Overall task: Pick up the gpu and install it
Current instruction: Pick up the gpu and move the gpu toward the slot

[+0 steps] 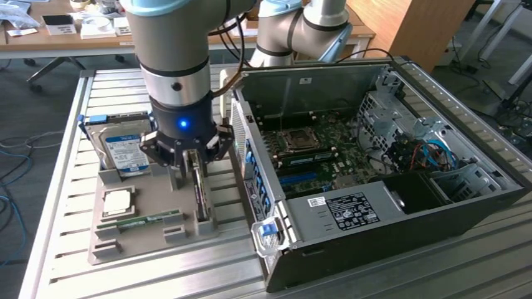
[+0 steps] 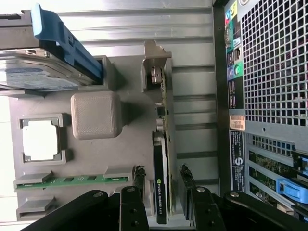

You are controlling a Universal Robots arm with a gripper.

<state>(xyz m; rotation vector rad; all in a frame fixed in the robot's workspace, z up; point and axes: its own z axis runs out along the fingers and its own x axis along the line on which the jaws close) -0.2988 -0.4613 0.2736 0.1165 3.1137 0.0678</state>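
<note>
Straddling the gpu [image 2: 160, 197] in its grey holder [image 2: 96, 159], gripper [image 2: 162, 171] fingers apart, unclamped; pick step, closing likely needs centred jaws.

One gpu [image 1: 200, 196] [image 2: 160, 192], one hard drive [image 1: 124, 149], one processor chip [image 1: 118, 202] and one memory stick [image 1: 146, 220] make four computer parts, all on one gray holder tray [image 1: 137, 243]. The tray also has one rounded gray block [image 2: 96, 113]. There is one open computer case [image 1: 374, 249] with one motherboard [image 1: 320, 149] inside. One robot arm [image 1: 171, 56] carries one gripper [image 1: 189, 182] [image 2: 161, 169] with two fingers [image 2: 139, 180]. Blue rails and blue latches make several blue plastic pieces
</note>
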